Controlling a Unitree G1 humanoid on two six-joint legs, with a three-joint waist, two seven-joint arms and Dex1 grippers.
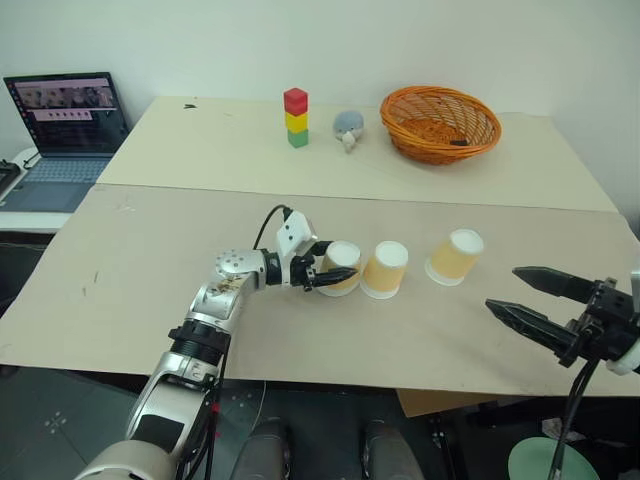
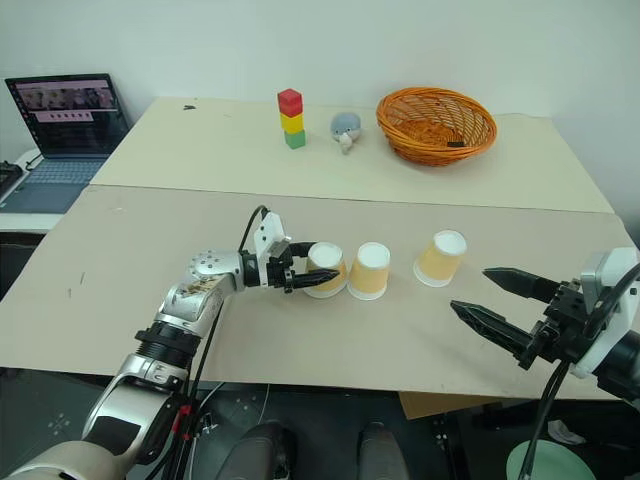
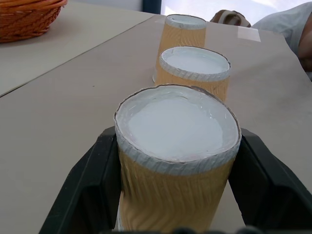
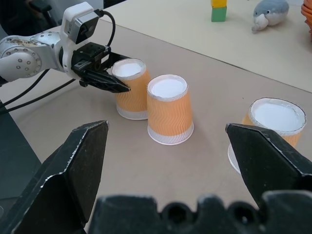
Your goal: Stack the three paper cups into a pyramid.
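My left gripper [image 1: 338, 272] brackets the leftmost paper cup [image 1: 343, 266] on the bench [image 1: 150, 280]; I cannot tell whether it grips. The middle cup [image 1: 385, 269] stands just beside, so sliding could topple it. My right gripper [image 1: 530, 298] hangs wide open, empty, near the third cup [image 1: 455, 256].

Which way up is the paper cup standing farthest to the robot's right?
Upside down. The rightmost paper cup rests on its wide rim on the table, with its narrower white base facing up. Nothing touches it.

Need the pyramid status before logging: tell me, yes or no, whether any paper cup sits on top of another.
No. All three paper cups stand upside down, separately, on the table.
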